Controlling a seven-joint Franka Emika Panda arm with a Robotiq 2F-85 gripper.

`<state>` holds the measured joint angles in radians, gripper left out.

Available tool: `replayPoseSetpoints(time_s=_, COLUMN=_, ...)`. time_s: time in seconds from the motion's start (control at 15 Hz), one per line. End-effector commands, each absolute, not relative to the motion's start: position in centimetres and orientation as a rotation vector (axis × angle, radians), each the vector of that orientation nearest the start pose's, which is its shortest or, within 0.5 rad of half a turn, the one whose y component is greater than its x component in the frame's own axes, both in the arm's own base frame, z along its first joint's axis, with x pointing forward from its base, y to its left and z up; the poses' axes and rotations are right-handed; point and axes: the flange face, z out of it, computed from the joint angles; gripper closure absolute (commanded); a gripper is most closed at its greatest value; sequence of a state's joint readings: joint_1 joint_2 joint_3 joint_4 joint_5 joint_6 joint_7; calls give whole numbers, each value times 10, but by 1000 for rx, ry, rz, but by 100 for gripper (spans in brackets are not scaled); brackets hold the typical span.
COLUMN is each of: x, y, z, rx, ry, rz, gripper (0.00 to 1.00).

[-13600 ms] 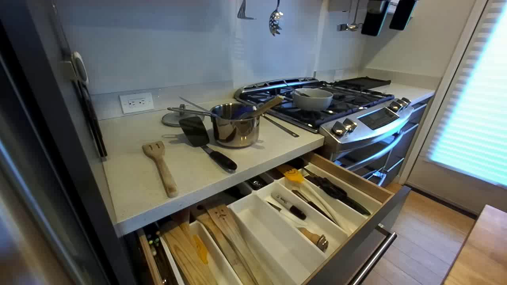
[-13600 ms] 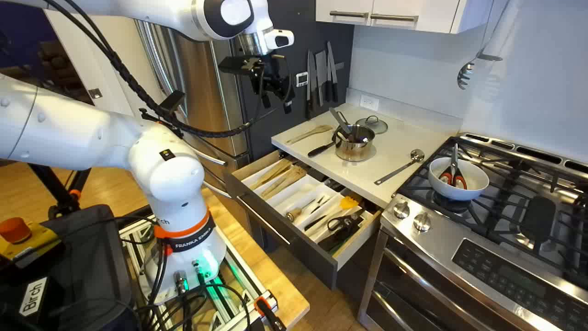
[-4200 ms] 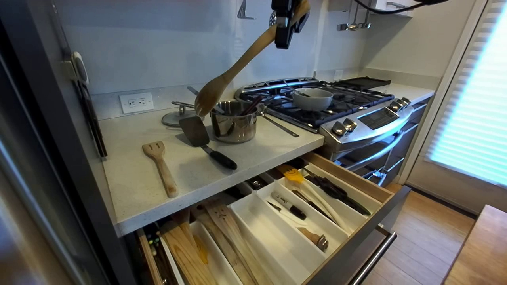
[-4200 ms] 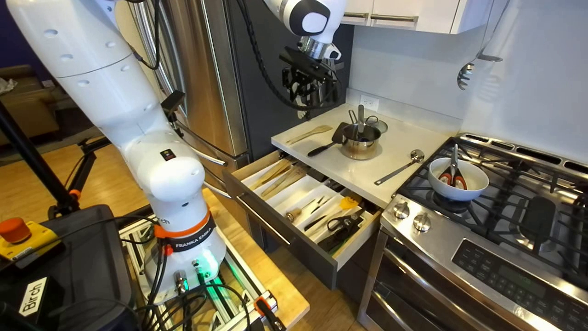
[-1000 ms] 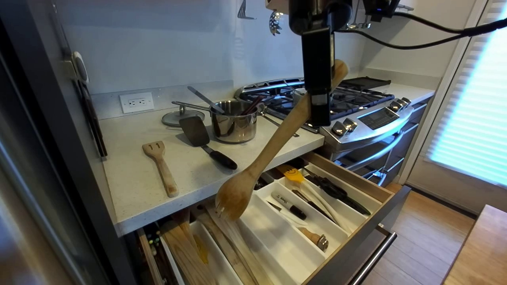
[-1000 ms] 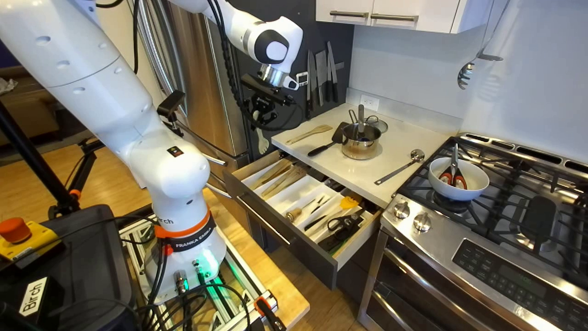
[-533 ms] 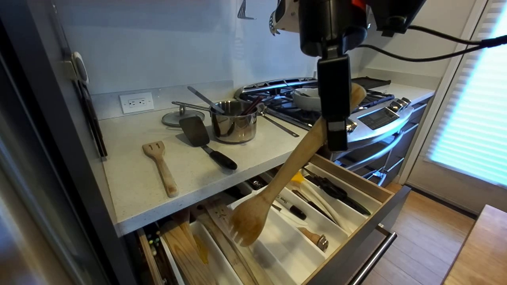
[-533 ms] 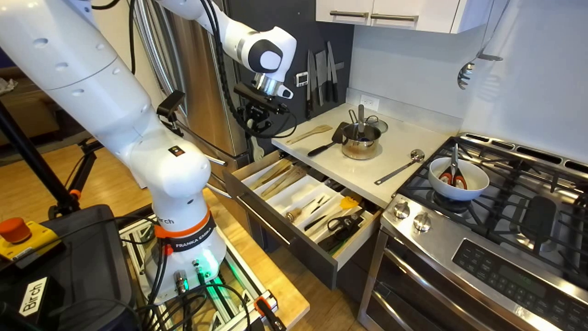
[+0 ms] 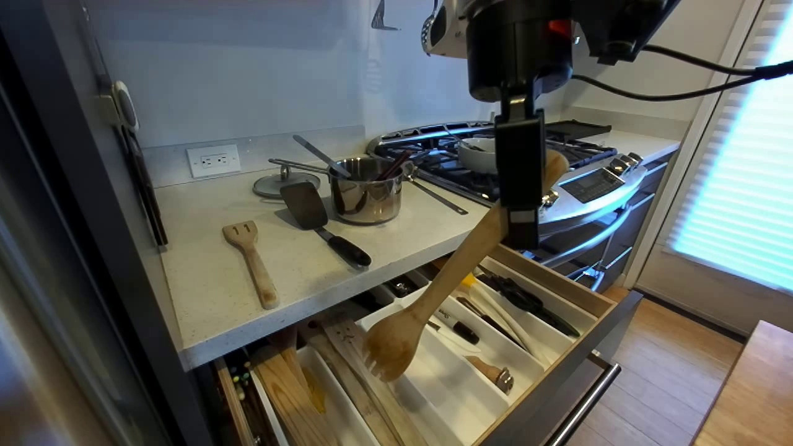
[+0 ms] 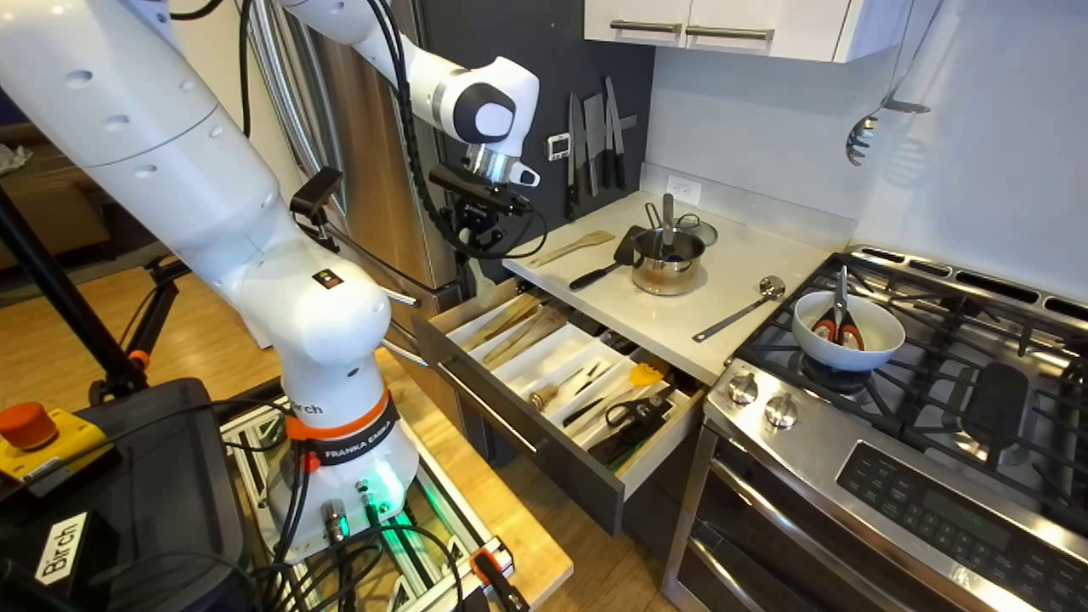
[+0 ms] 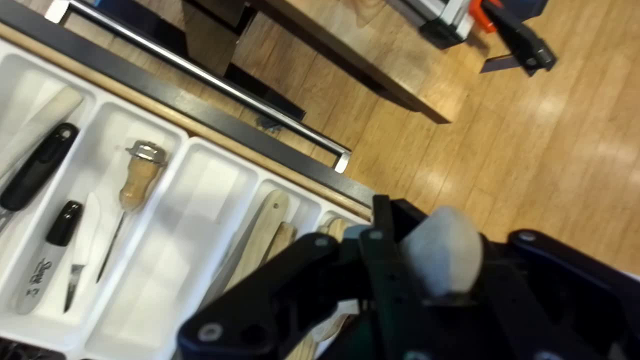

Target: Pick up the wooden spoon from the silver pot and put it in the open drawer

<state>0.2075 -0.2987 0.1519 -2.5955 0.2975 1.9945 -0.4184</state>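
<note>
In an exterior view, your black gripper (image 9: 520, 229) clasps the slim light-brown wooden spoon (image 9: 458, 271) by its handle; in an exterior view, it hangs left above the dark-grey open drawer (image 10: 586, 483). Wrist view: handle (image 11: 442, 255) between fingers (image 11: 385, 270); probably light, stiff, well held.

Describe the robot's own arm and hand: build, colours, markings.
The arm is glossy white, with rounded segments, a dark oval joint cap and a silver wrist collar. Low down, an orange ring tops a black band lettered FRANKA EMIKA. Black cables loop alongside. The hand is black and angular, with a pale patch near a fingertip.
</note>
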Motion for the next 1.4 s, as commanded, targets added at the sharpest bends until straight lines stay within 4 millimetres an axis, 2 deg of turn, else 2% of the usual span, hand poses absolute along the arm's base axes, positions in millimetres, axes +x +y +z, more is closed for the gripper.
replayPoseSetpoints(time_s=0.0, x=332, y=160, z=315, rx=-2908, ry=-894, rz=243, gripper=98)
replayPoseSetpoints(time_s=0.27, x=315, y=181, z=283, rx=-2958, ry=-1067, rz=118, gripper=98)
replayPoseSetpoints(time_s=0.33, x=323, y=195, z=278, rx=-2986, ry=-1152, rz=112, gripper=98)
replayPoseSetpoints(time_s=0.67, x=301, y=213, z=247, rx=-3131, ry=-1493, rz=118, gripper=98)
replayPoseSetpoints(time_s=0.87, x=293, y=219, z=239, rx=-3235, ry=-1661, rz=45, gripper=98)
replayPoseSetpoints(time_s=1.07, x=295, y=228, z=231, rx=-3337, ry=-1805, rz=-96, gripper=98)
replayPoseSetpoints(time_s=1.2, x=299, y=233, z=217, rx=-3367, ry=-1885, rz=-139, gripper=98)
replayPoseSetpoints(time_s=1.27, x=301, y=234, z=207, rx=-3387, ry=-1899, rz=-118, gripper=98)
replayPoseSetpoints(time_s=1.33, x=304, y=232, z=197, rx=-3396, ry=-1867, rz=-16, gripper=98)
